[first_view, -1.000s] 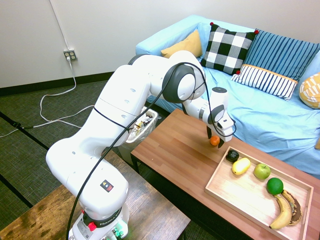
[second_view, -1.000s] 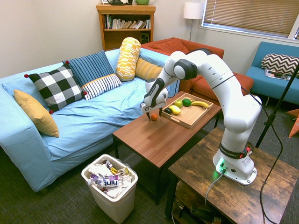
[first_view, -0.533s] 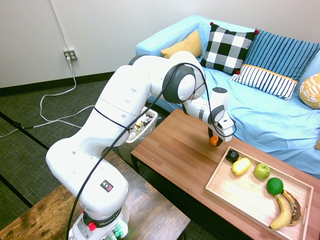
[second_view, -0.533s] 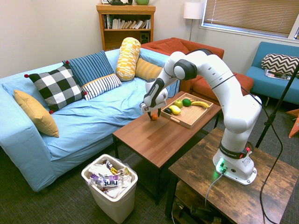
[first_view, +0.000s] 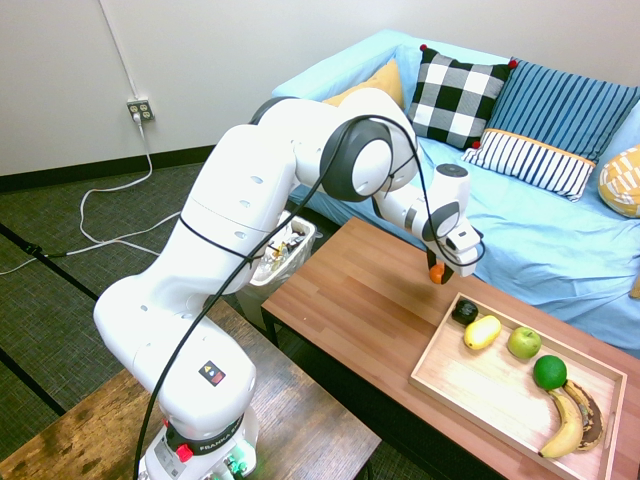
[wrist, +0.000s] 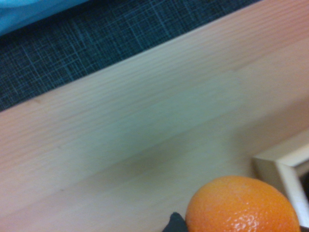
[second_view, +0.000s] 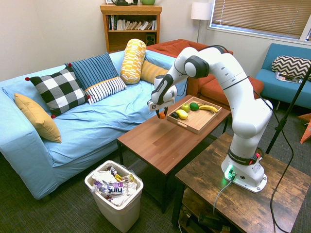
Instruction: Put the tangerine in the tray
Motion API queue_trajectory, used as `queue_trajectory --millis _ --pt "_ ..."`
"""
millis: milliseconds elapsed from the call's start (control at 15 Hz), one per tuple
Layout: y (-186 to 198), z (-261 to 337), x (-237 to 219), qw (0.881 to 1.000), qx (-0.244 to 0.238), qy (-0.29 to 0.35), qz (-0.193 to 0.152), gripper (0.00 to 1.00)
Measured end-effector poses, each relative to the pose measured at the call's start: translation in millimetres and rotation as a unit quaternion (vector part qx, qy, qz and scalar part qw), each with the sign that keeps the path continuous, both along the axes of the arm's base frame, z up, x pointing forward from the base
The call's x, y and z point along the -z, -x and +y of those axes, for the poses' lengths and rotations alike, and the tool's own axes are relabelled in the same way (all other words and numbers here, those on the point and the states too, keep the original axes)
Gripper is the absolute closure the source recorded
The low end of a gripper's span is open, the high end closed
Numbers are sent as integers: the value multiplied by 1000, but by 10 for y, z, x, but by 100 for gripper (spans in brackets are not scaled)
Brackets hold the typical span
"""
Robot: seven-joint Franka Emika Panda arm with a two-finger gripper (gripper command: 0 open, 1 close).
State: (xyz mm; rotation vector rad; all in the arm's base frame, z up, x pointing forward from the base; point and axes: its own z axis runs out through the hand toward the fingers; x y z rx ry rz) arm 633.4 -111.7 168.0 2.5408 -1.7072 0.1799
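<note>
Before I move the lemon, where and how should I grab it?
I'd pinch the lemon around its middle, across the narrow width, coming from straight above: it lies lengthwise on its side in the tray, with the dark fruit close by.

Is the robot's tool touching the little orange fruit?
Touching: the second exterior view shows the orange fruit pinched between the tips of the tool.

Lemon (first_view: 482,332) and bananas (first_view: 566,424) lie in the tray (first_view: 490,392).

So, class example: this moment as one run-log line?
gripper: shut on tangerine | tangerine: off table, outside tray | next: likely over tray
</note>
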Motion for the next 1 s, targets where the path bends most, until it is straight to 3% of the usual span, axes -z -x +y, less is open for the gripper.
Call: queue_trajectory --millis 200,333,667,1000 --pt "302 -662 -328 999 32 9 8 100" --pt "514 -1071 -309 998 52 17 21 100" --pt "972 -1661 107 993 94 30 65 100" --pt "1132 -1742 520 990 97 36 93 100"
